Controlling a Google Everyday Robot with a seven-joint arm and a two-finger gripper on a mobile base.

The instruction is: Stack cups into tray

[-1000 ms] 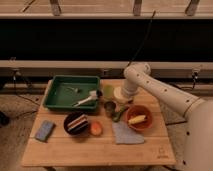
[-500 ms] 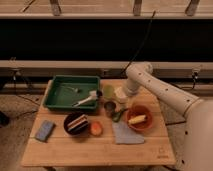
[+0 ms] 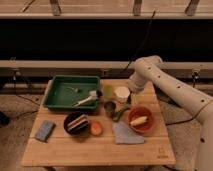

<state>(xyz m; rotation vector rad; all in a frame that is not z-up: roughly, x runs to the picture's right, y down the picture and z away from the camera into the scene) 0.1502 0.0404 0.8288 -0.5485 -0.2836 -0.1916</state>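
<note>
The dark-green tray (image 3: 59,95) sits at the back left of the wooden table. To its right stand the pale green cup (image 3: 108,91) and the white cup (image 3: 122,93), and the dark grey cup (image 3: 110,107) stands just in front of them. All three stand on the table, outside the tray. My gripper (image 3: 132,90) hangs at the end of the white arm, close against the white cup's right side. It is open and holds nothing.
A white utensil (image 3: 88,99) lies in the tray. A black bowl with cake (image 3: 76,122), an orange fruit (image 3: 96,129), a grey cloth (image 3: 126,134), an orange bowl (image 3: 140,120) with yellow food, and a blue sponge (image 3: 45,130) fill the front of the table.
The arm's elbow has drifted slightly to the right. The cups and the tray have not moved.
</note>
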